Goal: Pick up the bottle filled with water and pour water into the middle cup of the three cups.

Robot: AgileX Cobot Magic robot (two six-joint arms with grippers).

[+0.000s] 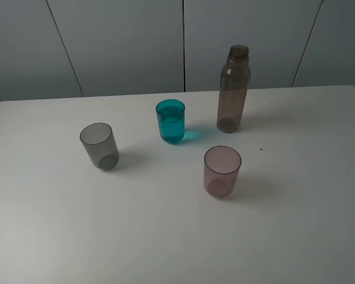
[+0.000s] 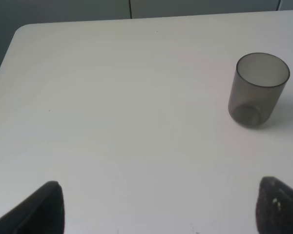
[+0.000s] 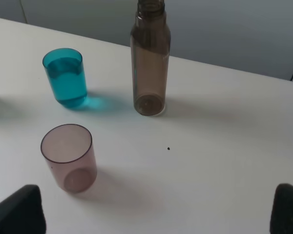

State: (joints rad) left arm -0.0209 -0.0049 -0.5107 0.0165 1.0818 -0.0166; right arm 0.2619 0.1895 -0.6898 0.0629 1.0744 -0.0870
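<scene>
Standing upright, bottle (image 3: 150, 58) well apart from open right end effector (image 3: 156, 214)

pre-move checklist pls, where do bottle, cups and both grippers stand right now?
1. Bottle upright on table, uncapped, free of both grippers: ok.
2. Water left in bottle: cannot tell; it looks near empty.
3. Teal cup upright, already holding water: ok.
4. Grey cup and pink cup upright, appear empty: ok.
5. Right gripper open, holding nothing: ok.
6. Left gripper open, well short of the grey cup: ok.
</scene>
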